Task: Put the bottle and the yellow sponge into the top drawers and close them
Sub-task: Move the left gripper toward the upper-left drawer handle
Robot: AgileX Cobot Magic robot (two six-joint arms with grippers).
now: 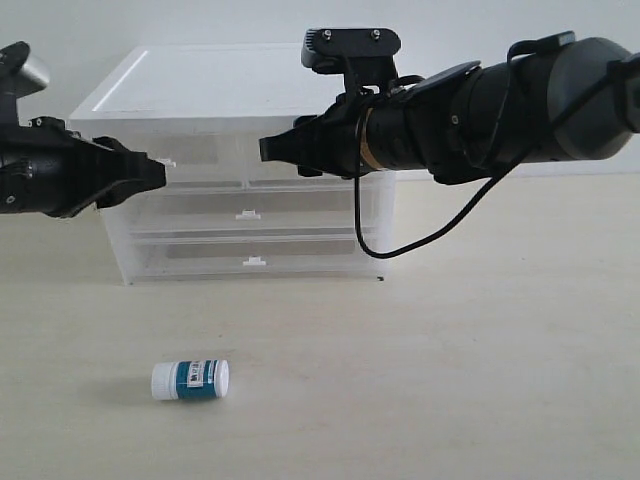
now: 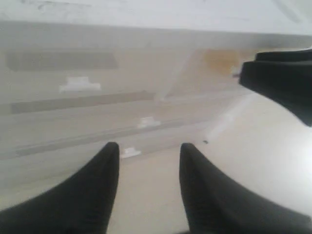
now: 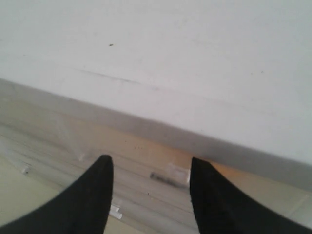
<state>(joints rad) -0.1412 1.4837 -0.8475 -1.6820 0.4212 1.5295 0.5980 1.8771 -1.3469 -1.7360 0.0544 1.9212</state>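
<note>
A: Left arm [image 1: 50, 175], pose?
B: Comes in from the left edge, forearm about level. Left claw [image 1: 158, 172] points right. Fingers [image 2: 105, 180] stand apart, gap clear, nothing held.
A: Right arm [image 1: 500, 100]?
B: Reaches in from the right, thick black forearm sloping slightly down to the tip. Camera mount [image 1: 350, 45] sits on top of the wrist, cable [image 1: 400, 250] loops beneath. Right claw [image 1: 268, 148] points left, past the middle. Fingers [image 3: 92, 195] spread, nothing between them.
A: Claws touching?
B: No. Tips face each other, apart, right one a little higher.
</note>
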